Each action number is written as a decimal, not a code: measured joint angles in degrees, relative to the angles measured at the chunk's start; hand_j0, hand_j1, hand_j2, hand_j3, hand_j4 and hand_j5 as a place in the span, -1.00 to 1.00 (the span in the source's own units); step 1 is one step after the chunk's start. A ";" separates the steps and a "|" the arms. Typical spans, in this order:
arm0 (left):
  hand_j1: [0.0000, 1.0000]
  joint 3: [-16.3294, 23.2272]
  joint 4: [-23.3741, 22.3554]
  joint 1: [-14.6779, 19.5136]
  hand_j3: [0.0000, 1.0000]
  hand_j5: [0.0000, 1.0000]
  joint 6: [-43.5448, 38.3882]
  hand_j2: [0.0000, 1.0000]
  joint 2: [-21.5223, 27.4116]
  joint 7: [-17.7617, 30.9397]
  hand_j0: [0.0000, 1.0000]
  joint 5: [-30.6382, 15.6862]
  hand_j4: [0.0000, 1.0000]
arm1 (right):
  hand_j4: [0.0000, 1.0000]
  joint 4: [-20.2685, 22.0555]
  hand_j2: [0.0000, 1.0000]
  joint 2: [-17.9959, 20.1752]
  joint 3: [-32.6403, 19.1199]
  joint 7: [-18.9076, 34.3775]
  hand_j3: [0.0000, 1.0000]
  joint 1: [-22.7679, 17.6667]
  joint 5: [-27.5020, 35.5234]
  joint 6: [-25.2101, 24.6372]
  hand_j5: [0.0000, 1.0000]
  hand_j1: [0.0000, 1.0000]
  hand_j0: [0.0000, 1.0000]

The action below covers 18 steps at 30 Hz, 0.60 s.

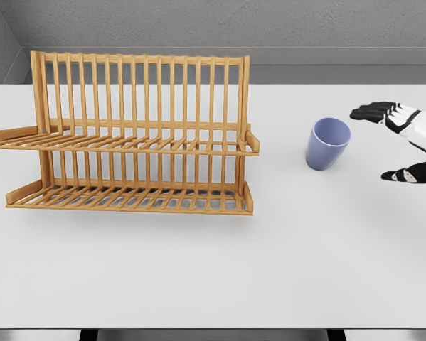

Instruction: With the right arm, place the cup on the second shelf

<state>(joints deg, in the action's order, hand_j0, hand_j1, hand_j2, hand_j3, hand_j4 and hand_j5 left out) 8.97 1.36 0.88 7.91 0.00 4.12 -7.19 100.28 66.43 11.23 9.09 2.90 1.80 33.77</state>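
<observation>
A lavender-blue cup (pixel 327 143) stands upright on the white table, right of the rack. The wooden dish rack (pixel 134 135) has two slatted shelves, an upper one (pixel 127 144) and a lower one (pixel 131 199), both bare. My right hand (pixel 387 145) comes in from the right edge, a short way right of the cup and not touching it. Its black fingers (pixel 373 111) are spread above and the thumb (pixel 405 174) sits below, with nothing between them. The left arm does not show.
The white table (pixel 213 270) extends well in front of the rack and the cup. A grey wall runs behind the table's far edge.
</observation>
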 measured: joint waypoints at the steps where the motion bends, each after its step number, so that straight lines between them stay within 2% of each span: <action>1: 1.00 0.00 -0.01 -0.09 1.00 1.00 0.00 1.00 0.00 0.00 1.00 0.00 1.00 | 1.00 0.03 1.00 0.00 0.04 0.00 1.00 0.09 0.00 0.05 1.00 1.00 1.00; 4: 1.00 0.00 -0.02 0.00 1.00 1.00 0.00 1.00 0.00 0.00 1.00 0.00 1.00 | 1.00 -0.17 1.00 0.05 0.09 -0.37 1.00 0.09 0.09 -0.41 1.00 1.00 1.00; 5: 1.00 0.00 0.00 0.00 1.00 1.00 0.00 1.00 0.00 0.00 1.00 0.00 1.00 | 1.00 -0.51 1.00 0.04 0.10 -0.51 1.00 1.05 0.17 -1.39 1.00 1.00 1.00; 7: 1.00 0.00 0.00 0.00 1.00 1.00 0.00 1.00 0.00 0.00 1.00 -0.01 1.00 | 1.00 -1.30 1.00 0.05 0.13 0.42 1.00 5.72 0.06 -4.57 1.00 1.00 1.00; 8: 1.00 0.00 0.00 0.01 1.00 1.00 0.00 1.00 0.00 0.00 1.00 0.00 1.00 | 1.00 -1.64 1.00 -0.02 0.14 2.87 1.00 8.84 -0.42 -6.31 1.00 1.00 1.00; 11: 1.00 0.00 -0.01 0.00 1.00 1.00 0.00 1.00 0.00 0.00 1.00 0.00 1.00 | 1.00 -2.30 1.00 -0.02 0.45 9.50 1.00 11.59 -1.15 -9.99 1.00 1.00 1.00; 12: 1.00 0.00 0.00 0.00 1.00 1.00 0.00 1.00 0.00 0.00 1.00 -0.01 1.00 | 1.00 -2.43 1.00 -0.09 1.23 11.22 1.00 13.76 -1.48 -11.24 1.00 1.00 1.00; 15: 1.00 0.00 -0.01 0.00 1.00 1.00 0.01 1.00 0.00 0.00 1.00 -0.01 1.00 | 1.00 -5.07 1.00 -2.25 8.98 16.45 1.00 27.76 -1.76 -15.38 1.00 1.00 1.00; 16: 1.00 0.01 -0.01 0.00 1.00 1.00 0.00 1.00 0.00 0.00 1.00 0.00 1.00 | 1.00 -6.59 1.00 -3.19 12.64 17.51 1.00 30.23 -1.99 -16.06 1.00 1.00 1.00; 18: 1.00 0.00 0.00 0.00 1.00 1.00 0.00 1.00 0.00 0.00 1.00 0.00 1.00 | 1.00 -8.74 1.00 -4.38 17.39 18.83 1.00 30.41 -2.29 -16.86 1.00 1.00 1.00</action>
<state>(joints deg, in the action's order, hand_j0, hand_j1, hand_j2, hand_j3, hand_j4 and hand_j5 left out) 8.98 1.36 0.88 7.91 0.00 4.12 -7.19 91.54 62.05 28.62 27.92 33.31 -0.49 16.91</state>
